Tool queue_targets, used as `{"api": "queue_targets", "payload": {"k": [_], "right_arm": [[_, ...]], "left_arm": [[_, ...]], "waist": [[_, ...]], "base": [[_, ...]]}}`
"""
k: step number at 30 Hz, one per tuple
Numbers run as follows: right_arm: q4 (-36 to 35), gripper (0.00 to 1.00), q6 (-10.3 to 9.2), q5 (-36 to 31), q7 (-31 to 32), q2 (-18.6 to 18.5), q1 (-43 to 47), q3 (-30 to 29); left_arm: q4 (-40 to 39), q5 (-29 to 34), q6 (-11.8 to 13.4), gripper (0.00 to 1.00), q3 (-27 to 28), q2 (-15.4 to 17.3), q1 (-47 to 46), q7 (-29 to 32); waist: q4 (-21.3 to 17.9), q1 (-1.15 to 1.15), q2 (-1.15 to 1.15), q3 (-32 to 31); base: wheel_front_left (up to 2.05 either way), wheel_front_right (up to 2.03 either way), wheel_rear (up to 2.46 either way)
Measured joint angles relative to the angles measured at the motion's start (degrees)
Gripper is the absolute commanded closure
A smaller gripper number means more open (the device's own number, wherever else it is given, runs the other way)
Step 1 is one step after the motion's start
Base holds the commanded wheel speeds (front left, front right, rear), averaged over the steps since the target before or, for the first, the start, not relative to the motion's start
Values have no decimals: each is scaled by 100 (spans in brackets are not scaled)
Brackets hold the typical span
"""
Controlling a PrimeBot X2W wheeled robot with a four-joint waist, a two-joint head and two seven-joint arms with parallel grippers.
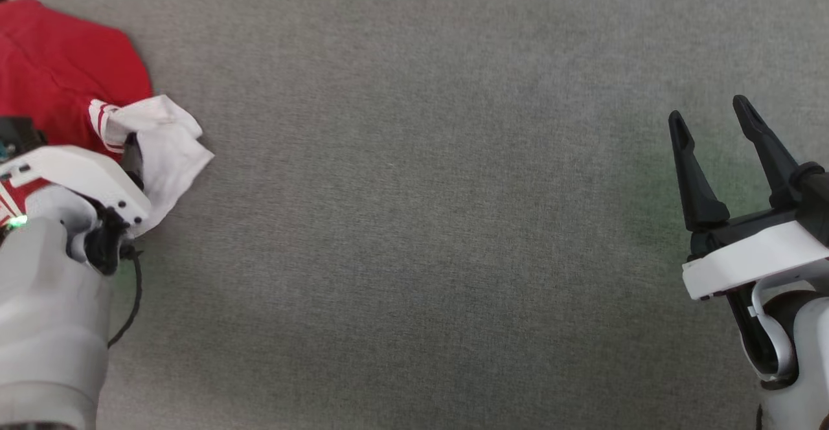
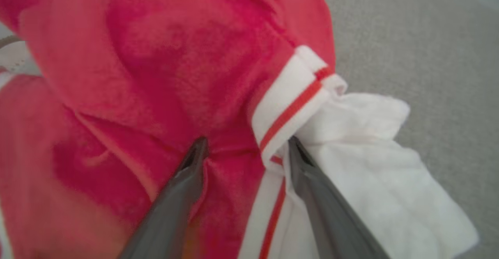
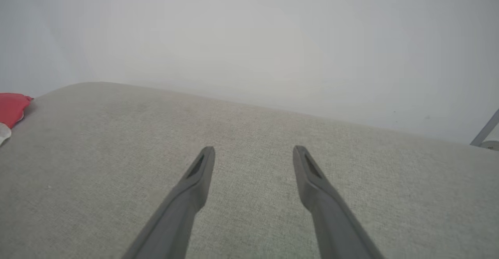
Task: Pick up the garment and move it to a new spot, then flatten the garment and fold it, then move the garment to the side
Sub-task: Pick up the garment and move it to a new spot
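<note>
At the near left, the left gripper (image 2: 245,146) has its jaws spread and unclenched, tips in the cloth of the garment (image 1: 61,61), straddling the striped trim band (image 2: 290,107): one finger on red, the other against the white sleeve (image 1: 170,148); nothing is pinched yet. At the near right, the right gripper (image 1: 709,113) hangs just as wide and empty above the bare grey surface (image 1: 414,236), well apart from the shirt. The garment lies bunched at the far left, sleeve nearer and rightward, red body running farther and leftward past the edge of the head view; so the left arm, I judge, is the one to close, just where it stands.
</note>
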Motion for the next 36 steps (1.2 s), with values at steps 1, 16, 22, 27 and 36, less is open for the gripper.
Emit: {"api": "queue_targets", "payload": {"k": [1,16,22,27,36], "right_arm": [[-13,0,0,1,19,-3,-5,-2],[-5,0,0,2,110,-14,-77,-31],[118,0,0,43,42,85,101,-155],[257,0,0,99,-27,208,233,-212],[397,0,0,270,-124,428,483,-298]], "left_arm": [[102,-4,1,0,-15,-2,-80,97],[546,-65,32,100,-152,152,-464,631],[575,41,-122,100,-307,311,-375,204],[402,182,-200,100,-483,567,-380,-249],[-192,479,-229,100,-751,1002,-506,-1040]], "waist": [[-17,0,0,57],[-57,0,0,155],[5,0,0,-136],[81,0,0,-465],[224,0,0,-1100]], "base": [[0,0,0],[0,0,0],[0,0,0],[0,0,0],[0,0,0]]}}
